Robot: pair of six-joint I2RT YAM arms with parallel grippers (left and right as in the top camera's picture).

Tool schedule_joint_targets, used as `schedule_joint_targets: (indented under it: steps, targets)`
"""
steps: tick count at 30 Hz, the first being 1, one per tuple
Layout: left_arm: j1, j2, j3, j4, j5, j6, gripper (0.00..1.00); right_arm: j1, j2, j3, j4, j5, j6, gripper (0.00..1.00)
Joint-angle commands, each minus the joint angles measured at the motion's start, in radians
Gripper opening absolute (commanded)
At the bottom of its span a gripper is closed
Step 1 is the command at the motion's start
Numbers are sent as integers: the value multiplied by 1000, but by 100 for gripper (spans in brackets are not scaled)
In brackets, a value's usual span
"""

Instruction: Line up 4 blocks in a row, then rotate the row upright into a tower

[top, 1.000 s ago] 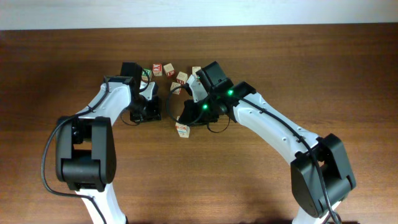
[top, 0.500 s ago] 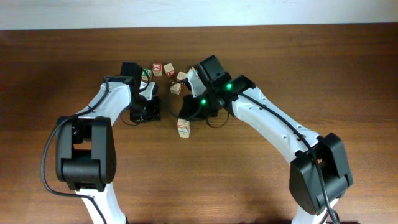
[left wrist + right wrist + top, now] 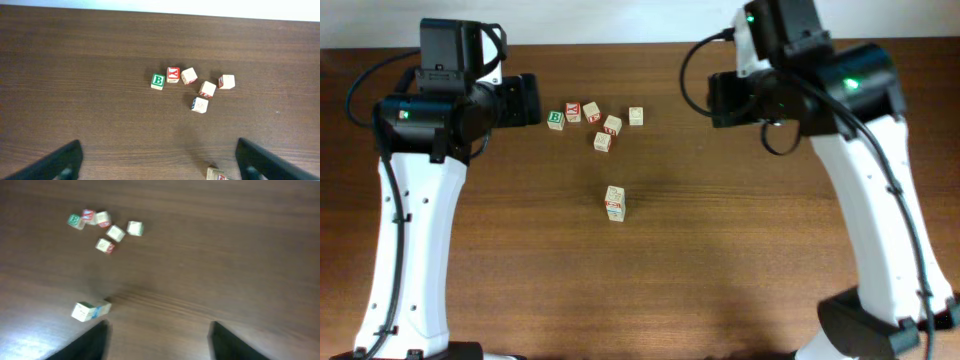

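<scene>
Probably to free the view, the left pincer (image 3: 159, 167) and right pincer (image 3: 157, 341) hang spread apart, empty, on either side of the blocks (image 3: 612, 124) beside the B cube (image 3: 555, 119).

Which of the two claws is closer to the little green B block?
Left. The left gripper hangs just beside the green B block. The right gripper is farther off, beyond the pale cube at the cluster's other end.

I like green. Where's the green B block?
In the overhead view, the green B block is the leftmost block, right beside the red-faced block.
</scene>
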Motion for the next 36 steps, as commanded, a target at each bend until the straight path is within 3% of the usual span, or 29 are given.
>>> schedule_joint_targets:
  steps: [1,2,7,12,14,16,17,20,23,27,31,36]
  targets:
    - [-3,-2,5,1,-6,1,99,-4,-138,21,-69,137,-1,94]
    - [-3,-2,5,1,-6,1,99,-4,-171,20,-95,150,-2,98]
    - [-3,-2,4,1,-6,1,99,-3,-335,20,-203,154,-1,98]
    - [-3,-2,4,1,-6,1,99,-5,-330,20,-200,188,-1,98]
    - [-3,-2,4,1,-6,1,99,-5,-315,19,-180,261,-1,98]
    - [-3,-2,4,1,-6,1,99,-26,-332,-40,-36,277,-2,98]
    - [-3,-2,4,1,-6,1,99,-53,-377,-148,112,257,-3,98]
    - [-3,-2,4,1,-6,1,99,-146,-599,-671,641,27,-216,98]
    - [-3,-2,4,1,-6,1,99,-277,-849,-1181,1028,-122,-222,98]
    - [-3,-2,4,0,-6,1,99,-397,-1164,-1642,1257,-147,-221,98]
    - [-3,-2,4,1,-6,1,99,-417,-1414,-1980,1442,-115,-222,98]
    - [-3,-2,4,1,-6,1,99,-417,-1695,-2274,1564,-79,-221,98]
